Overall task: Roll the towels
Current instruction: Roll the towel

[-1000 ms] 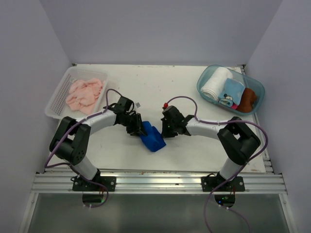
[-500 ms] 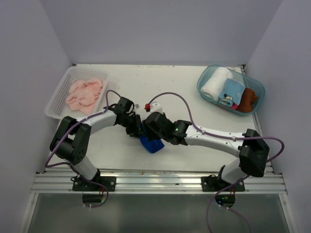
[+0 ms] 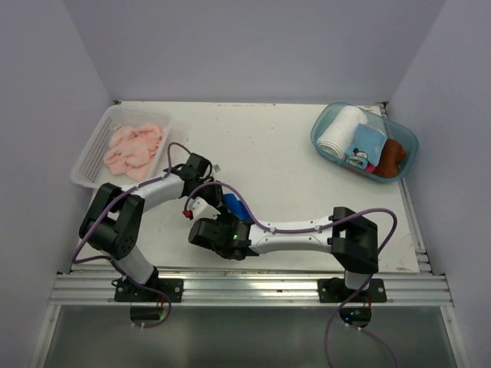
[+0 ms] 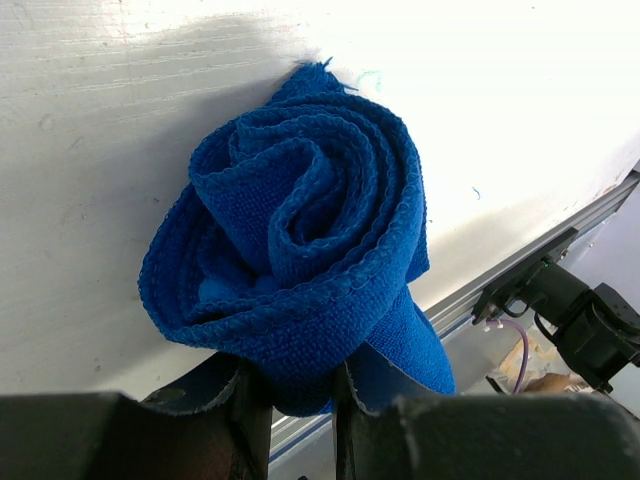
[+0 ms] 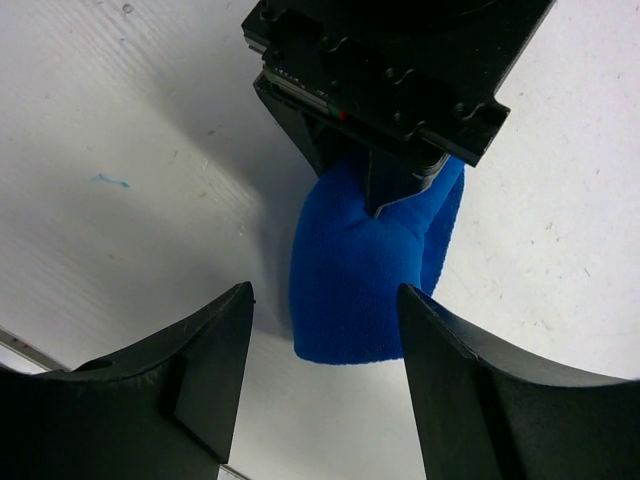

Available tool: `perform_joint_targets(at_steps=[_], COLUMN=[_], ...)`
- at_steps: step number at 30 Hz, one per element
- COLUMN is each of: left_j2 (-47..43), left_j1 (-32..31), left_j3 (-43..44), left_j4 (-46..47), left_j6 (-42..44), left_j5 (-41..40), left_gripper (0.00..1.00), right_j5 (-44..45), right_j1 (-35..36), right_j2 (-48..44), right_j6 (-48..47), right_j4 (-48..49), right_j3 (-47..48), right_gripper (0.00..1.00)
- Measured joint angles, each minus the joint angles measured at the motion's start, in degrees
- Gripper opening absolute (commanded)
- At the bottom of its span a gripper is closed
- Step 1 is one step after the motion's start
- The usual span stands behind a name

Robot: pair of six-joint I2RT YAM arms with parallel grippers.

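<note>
The royal blue towel lies on the white table as a loose spiral roll. My left gripper is shut on its near fold and shows from the other side as a black block over the towel. My right gripper stands open at the roll's other end, with a finger on each side and not touching it. From above, the right arm lies low across the front of the table, its gripper just in front of the towel and the left gripper. The pale pink towel lies crumpled in a basket.
The white mesh basket stands at the back left. A clear blue tub at the back right holds a rolled white towel, a light blue printed cloth and a brown item. The metal rail borders the near edge.
My right gripper has opened and its arm has swung from the towel's right side down to the near side of it. The left gripper has kept its hold and place.
</note>
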Motion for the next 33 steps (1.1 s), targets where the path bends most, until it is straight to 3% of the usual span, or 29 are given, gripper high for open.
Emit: perform_joint_targets(at_steps=[13, 20, 23, 25, 28, 33], left_j2=[0.11, 0.11, 0.11, 0.11, 0.11, 0.11], left_j1=[0.0, -0.02, -0.02, -0.04, -0.04, 0.39], left_j3=[0.0, 0.0, 0.0, 0.0, 0.0, 0.0], left_j4=[0.0, 0.13, 0.13, 0.13, 0.15, 0.0], left_j6=[-0.15, -1.29, -1.38, -1.38, -1.36, -1.2], left_j5=[0.02, 0.02, 0.04, 0.04, 0.07, 0.33], left_gripper=[0.25, 0.31, 0.36, 0.39, 0.5, 0.73], right_j5=[0.96, 2.93, 3.5, 3.96, 3.85, -1.6], right_j1=[-0.68, -1.64, -2.21, -2.93, -4.13, -6.97], right_j2=[3.65, 5.25, 5.51, 5.49, 4.63, -0.59], right_j6=[0.83, 3.98, 5.38, 6.34, 7.61, 8.5], right_j4=[1.03, 2.69, 3.32, 3.98, 5.88, 11.17], right_j3=[-2.32, -4.68, -5.29, -6.08, -7.76, -13.18], right_gripper=[0.64, 0.62, 0.56, 0.44, 0.31, 0.23])
